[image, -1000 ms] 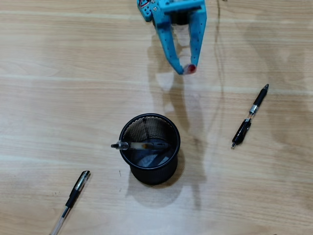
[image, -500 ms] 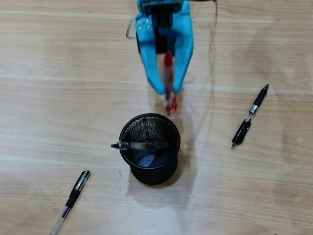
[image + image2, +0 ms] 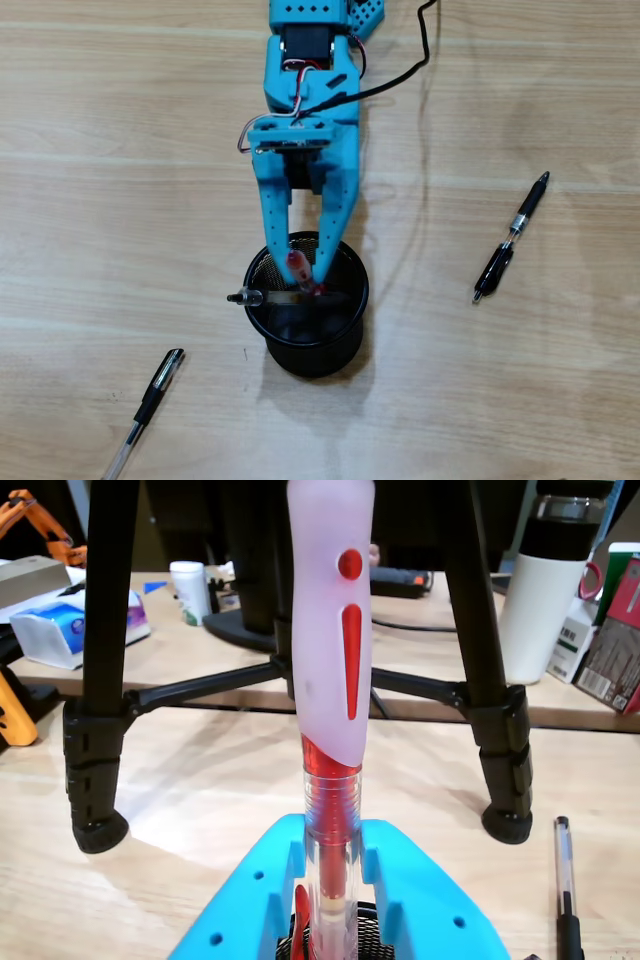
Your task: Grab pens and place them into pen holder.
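My blue gripper hangs over the round black mesh pen holder, shut on the red translucent pen. In the wrist view the red pen stands upright between the blue jaws, with its lower end above the holder's mesh. The clear-grey click pen lies across the holder, one end sticking out over the left rim. The black pen with silver band lies on the table at the right. The clear stick pen with black cap lies at the lower left and also shows in the wrist view.
A black cable runs from the arm at the top. In the wrist view black tripod legs stand on the table beyond the holder, with a white bottle, boxes and a tissue pack behind.
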Tool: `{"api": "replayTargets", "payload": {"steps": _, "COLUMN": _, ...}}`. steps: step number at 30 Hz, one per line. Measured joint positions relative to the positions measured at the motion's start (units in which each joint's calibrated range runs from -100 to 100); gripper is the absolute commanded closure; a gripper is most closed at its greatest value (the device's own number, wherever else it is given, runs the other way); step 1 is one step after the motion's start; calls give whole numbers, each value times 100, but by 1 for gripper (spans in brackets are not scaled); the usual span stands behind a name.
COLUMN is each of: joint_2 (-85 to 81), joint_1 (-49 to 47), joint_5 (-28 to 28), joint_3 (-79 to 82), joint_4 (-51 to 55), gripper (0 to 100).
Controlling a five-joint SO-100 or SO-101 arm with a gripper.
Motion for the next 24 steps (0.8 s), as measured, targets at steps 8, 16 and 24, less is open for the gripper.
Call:
{"api": "replayTargets", "payload": {"steps": 8, "joint_2": 17, "joint_1": -10, "joint_5": 0, "joint_3": -9, "joint_4": 0, "gripper": 89}}
{"api": "replayTargets", "payload": {"steps": 16, "joint_2": 17, "joint_1": -29, "joint_5": 0, "joint_3": -9, "joint_4": 0, "gripper": 92}}
{"api": "replayTargets", "payload": {"steps": 24, "joint_2": -229, "joint_1": -648, "joint_5": -31, "joint_3": 151, "joint_4": 371, "gripper": 98}}
